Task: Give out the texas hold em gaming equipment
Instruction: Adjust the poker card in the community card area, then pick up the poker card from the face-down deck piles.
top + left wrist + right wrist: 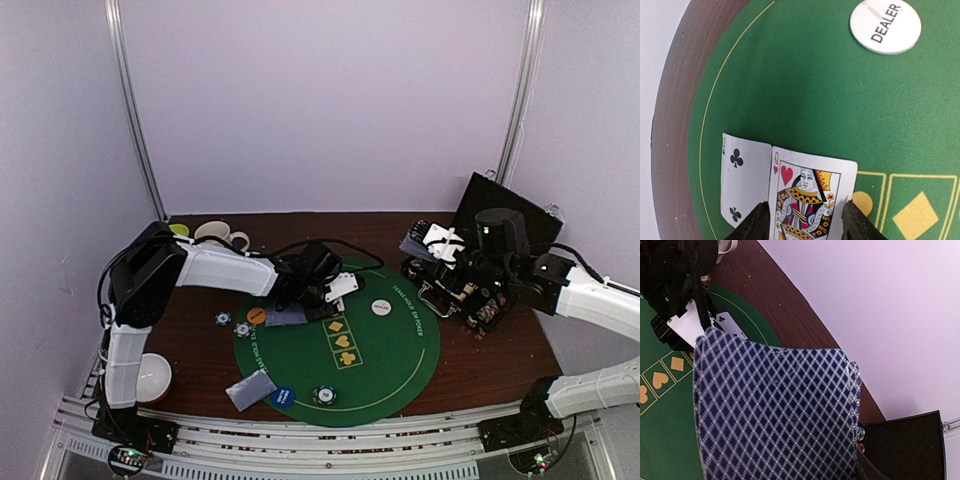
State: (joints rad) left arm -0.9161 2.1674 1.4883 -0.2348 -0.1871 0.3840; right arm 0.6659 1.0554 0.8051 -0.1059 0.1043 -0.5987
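Chips (pixel 322 395) and dealer button (pixel 380 307) are lying on the mat (pixel 400 360). The right gripper (pixel 432 245) at 2 o'clock is clutching the deck (pixel 775 410). The left gripper (pixel 806 222) is straddling the queen of hearts (pixel 805 195), grip unclear. Dealing is looking unfinished.

Overhead, two wrist close-ups — shared mat (pixel 400 340).

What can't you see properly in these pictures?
Right wrist view: the patterned card back fills the lower middle of the frame, hiding its face and the fingers of the right gripper.
Left wrist view: the bottom edge cuts off the queen of hearts, so whether the left gripper pinches it is unclear.
Top view: lettering on the blue button is too small to read.
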